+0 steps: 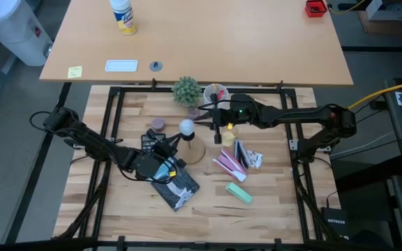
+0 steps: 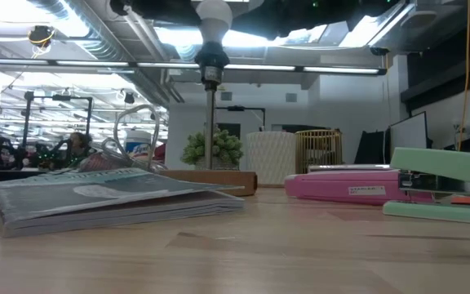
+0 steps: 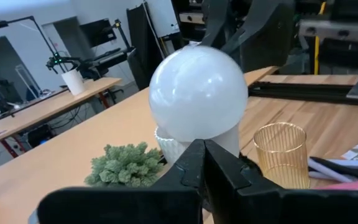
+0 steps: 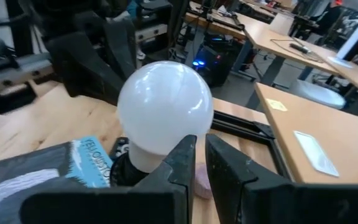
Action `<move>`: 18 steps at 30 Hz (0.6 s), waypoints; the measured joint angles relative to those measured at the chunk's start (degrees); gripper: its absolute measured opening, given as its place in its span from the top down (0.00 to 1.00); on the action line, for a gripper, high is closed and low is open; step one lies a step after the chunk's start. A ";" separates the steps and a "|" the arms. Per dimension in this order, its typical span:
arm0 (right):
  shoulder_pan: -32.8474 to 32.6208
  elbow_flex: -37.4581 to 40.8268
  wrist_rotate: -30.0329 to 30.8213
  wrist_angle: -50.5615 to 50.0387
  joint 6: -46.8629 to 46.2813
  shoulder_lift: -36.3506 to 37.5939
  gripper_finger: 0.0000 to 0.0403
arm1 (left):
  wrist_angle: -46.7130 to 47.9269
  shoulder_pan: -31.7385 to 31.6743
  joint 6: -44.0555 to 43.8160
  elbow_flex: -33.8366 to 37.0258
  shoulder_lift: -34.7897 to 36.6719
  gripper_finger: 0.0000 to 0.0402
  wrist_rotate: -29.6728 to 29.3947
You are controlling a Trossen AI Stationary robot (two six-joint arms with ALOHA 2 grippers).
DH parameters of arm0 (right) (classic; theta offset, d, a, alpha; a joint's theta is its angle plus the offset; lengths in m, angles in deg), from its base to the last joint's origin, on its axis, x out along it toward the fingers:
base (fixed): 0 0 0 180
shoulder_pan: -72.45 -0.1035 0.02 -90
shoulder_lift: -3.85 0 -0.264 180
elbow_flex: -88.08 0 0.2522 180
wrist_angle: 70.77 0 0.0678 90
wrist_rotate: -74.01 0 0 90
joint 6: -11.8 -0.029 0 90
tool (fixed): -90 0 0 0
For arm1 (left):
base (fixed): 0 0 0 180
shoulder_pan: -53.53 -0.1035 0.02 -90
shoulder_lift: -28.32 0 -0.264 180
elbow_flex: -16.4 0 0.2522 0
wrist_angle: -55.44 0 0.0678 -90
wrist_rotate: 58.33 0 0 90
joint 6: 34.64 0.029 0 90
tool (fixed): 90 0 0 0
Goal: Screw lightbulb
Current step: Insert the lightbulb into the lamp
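Farthest left, reaching in over the wooden tabletop [image 1: 117,209] and a dark flat booklet [image 1: 176,187]: the left gripper [image 3: 204,148], fingertips pressed together with no gap, parked low against the neck of the small pear-shaped whitish translucent lightbulb [image 1: 185,127]. Hard to tell from the left wrist view whether pinching anything there or merely touching, probably the latter. Next along, at mid-table: the lightbulb itself, upright, seated base-down in the black socket [image 2: 211,57] atop a thin metal rod on a flat round wooden base, metal thread hidden, so depth of seating unknown. Just right of that, arriving from the right side: the right gripper [image 4: 200,149], fingers parted by only a thin slit, gripping nothing, aimed at the neck below the globe. Further right, close by: a small clear yellowish cup [image 1: 229,131], then a pink stapler [image 1: 225,164] and a mint-green stapler [image 1: 239,193]. Risks from here: too narrow a gap to take the neck without widening first, hence a shove instead of a grasp, tipping the light stand; collision between two grippers crowded at one spot; cross-threading if turned while tilted; slipping on smooth glass; knocking the cup on any wide swing.
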 joint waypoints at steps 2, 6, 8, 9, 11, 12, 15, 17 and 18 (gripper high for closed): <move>0.00 0.00 -1.23 -0.13 -1.10 0.00 0.89 | 0.48 0.00 -0.14 0.00 0.00 1.00 -0.19; 0.00 0.00 -2.21 -0.23 -1.26 0.00 0.89 | 1.39 -0.27 -1.35 0.00 0.00 1.00 -0.37; 0.00 0.00 -2.23 -0.30 -1.46 0.00 0.89 | 1.64 -0.53 -1.42 0.00 0.00 1.00 -0.39; -0.01 0.00 -2.23 -0.33 -2.11 0.00 0.89 | 1.81 -0.66 -1.53 0.00 0.00 1.00 -0.37; -0.02 0.00 -2.24 -0.38 -3.43 0.00 0.89 | 2.53 -1.01 -1.95 0.00 0.00 1.00 -0.37; -0.02 0.00 -2.34 -0.44 -3.54 0.02 0.89 | 2.83 -1.20 -2.24 0.00 0.00 1.00 -0.37; -0.04 0.00 -4.17 -0.96 -3.60 0.04 0.89 | 3.51 -1.83 -3.08 0.00 0.00 1.00 -0.47; -0.13 0.00 -5.29 -1.23 -3.60 0.07 0.89 | 4.60 -2.21 -4.03 0.00 0.02 1.00 -0.56; -0.19 0.00 -5.68 -1.36 -3.60 0.07 0.89 | 4.85 -2.36 -4.33 0.00 0.02 1.00 -0.51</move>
